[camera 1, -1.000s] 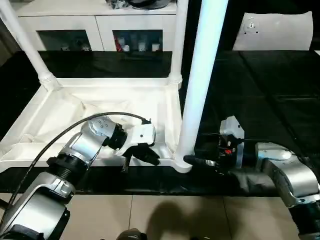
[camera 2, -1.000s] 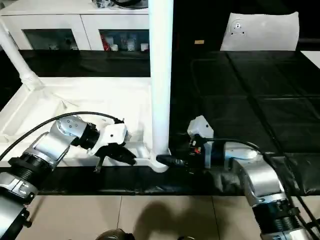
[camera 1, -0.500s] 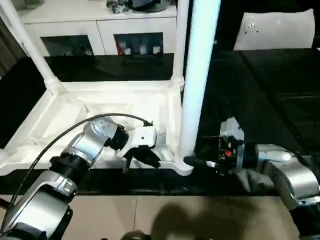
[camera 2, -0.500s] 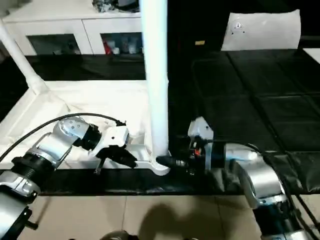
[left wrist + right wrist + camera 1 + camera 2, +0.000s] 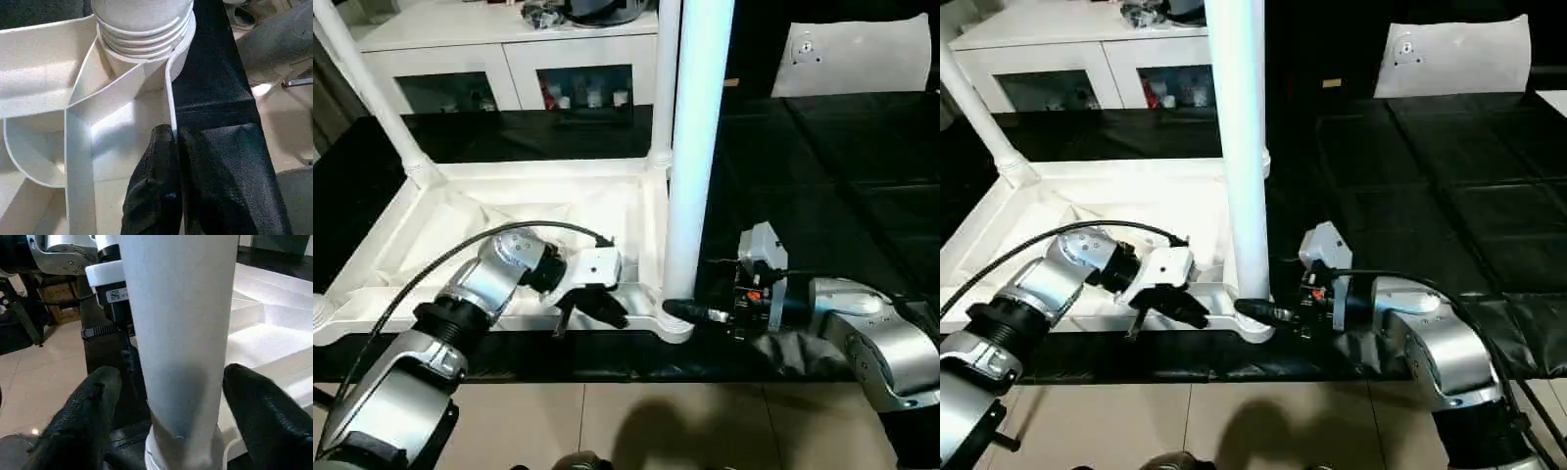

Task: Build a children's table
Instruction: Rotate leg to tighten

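Three legs stand up from the upturned children's table [image 5: 509,211], which lies rim-up on a black-covered work surface [image 5: 822,166]. I see one leg [image 5: 697,147] seated in the near corner socket [image 5: 146,29], another [image 5: 663,78] at the far corner beyond it, and a third [image 5: 367,93] at the far corner on my left arm's side.

My left gripper [image 5: 168,142] reaches in slanting down from the near side, its jaws pressed shut on the thin raised rim [image 5: 169,93], with the near socket just ahead of the fingertips.

My right gripper [image 5: 181,396] comes in level from the opposite side, low at the base of the near leg. Its jaws stand wide with one finger [image 5: 88,401] on each side of the tube; I cannot tell whether they touch it.

A white cabinet [image 5: 509,59] stands behind the work surface.
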